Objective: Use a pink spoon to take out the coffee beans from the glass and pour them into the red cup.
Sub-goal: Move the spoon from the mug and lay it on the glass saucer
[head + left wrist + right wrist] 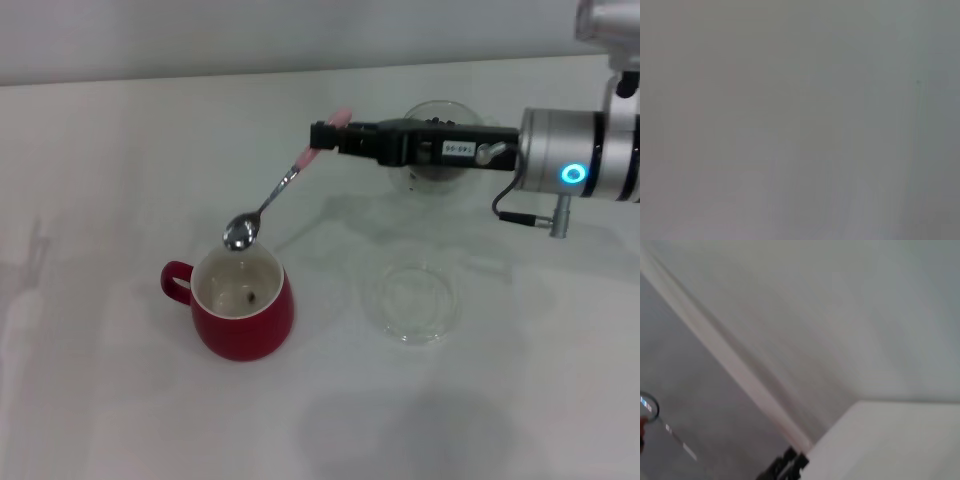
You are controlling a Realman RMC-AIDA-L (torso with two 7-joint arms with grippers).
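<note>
My pink spoon [272, 196] hangs tilted, its pale pink handle up at two o'clock and its shiny metal bowl down at eight o'clock, just above the far rim of the red cup [240, 305]. That glossy mug stands upright, loop handle at nine o'clock, with a single small dark speck on its white floor. At two o'clock from it, well apart, stands the clear glass [434, 168], dark beans showing inside, partly hidden.

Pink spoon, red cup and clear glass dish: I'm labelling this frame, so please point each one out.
pink spoon [241, 232], head view, on its metal bowl.
red cup [250, 330], head view, on its outer wall.
clear glass dish [415, 300], head view, on its base.
</note>
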